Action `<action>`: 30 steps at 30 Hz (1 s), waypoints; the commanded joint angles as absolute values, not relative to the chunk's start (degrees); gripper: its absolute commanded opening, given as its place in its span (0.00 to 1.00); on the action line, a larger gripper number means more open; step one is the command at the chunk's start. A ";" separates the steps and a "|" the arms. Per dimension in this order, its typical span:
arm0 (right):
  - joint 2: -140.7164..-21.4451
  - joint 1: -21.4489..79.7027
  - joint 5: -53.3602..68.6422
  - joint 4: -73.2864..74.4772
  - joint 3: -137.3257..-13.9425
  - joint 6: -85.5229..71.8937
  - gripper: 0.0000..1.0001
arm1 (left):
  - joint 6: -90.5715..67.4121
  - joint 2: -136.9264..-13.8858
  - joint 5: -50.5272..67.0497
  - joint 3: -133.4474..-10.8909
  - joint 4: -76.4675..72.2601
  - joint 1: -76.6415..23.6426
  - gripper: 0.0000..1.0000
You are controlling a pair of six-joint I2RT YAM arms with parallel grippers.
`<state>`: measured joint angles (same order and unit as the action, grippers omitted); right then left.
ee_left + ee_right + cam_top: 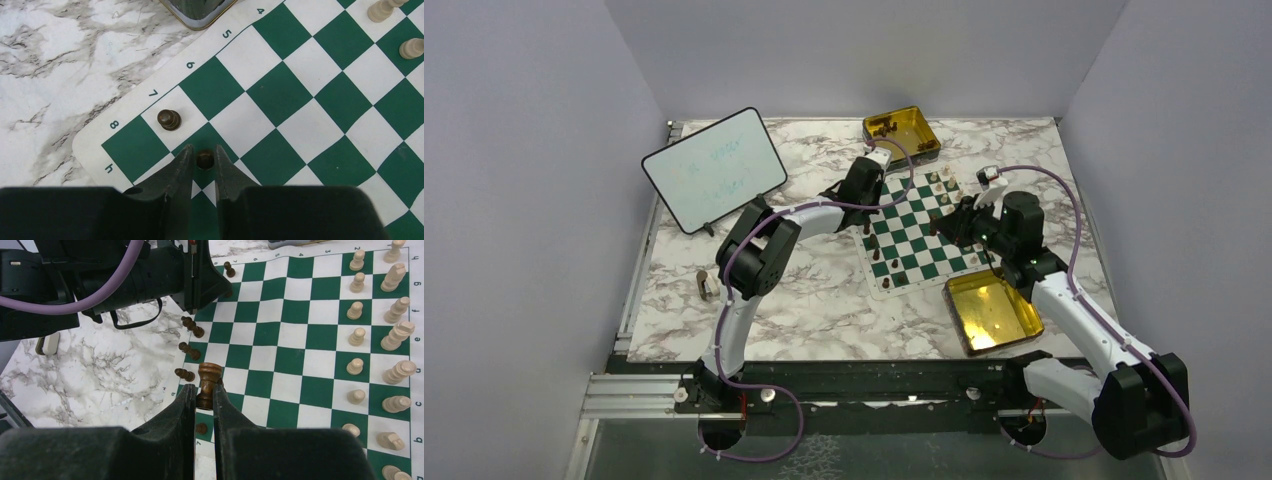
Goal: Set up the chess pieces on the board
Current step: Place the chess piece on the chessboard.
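Lying flat on the marble table, the green and white board is reached by both arms. The left gripper is set low over a corner of the board, by the letter h and the number 8. A small dark pawn is seen right between its two fingers, which are only a little apart. Whether the pawn is squeezed or only framed cannot be told. Another dark pawn is stood up on the white square just beside the number 7. The right gripper is clenched on a tall dark piece with a crown-like top. It is held top end up over the middle of the board. Three dark pieces are stood upright along one edge of the board. Cream pieces are stood in two rows on the other side. One gold tin is placed just past the far edge of the board, and a second gold tin is placed at its near right corner.
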<state>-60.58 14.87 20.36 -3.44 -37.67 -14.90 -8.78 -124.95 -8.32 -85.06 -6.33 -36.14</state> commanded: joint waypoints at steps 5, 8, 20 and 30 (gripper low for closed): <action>-60.96 14.60 20.10 -4.65 -39.31 -14.67 0.01 | -8.09 -123.85 -7.83 -85.51 -5.05 -36.38 0.28; -60.91 14.59 20.16 -4.75 -39.26 -15.12 0.01 | -8.38 -122.72 -7.36 -86.25 -3.98 -36.39 0.31; -61.72 14.60 20.22 -6.86 -38.53 -21.98 0.01 | -14.10 -114.27 -3.61 -87.65 1.25 -36.18 0.35; -60.72 14.59 20.20 -11.49 -38.36 -33.82 0.01 | -24.11 -100.77 15.58 -78.58 -5.85 -34.64 0.53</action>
<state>-61.52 14.87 20.38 -6.98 -37.65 -27.51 -18.09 -107.42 2.72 -83.88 -0.08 -35.40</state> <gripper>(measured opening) 0.174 0.485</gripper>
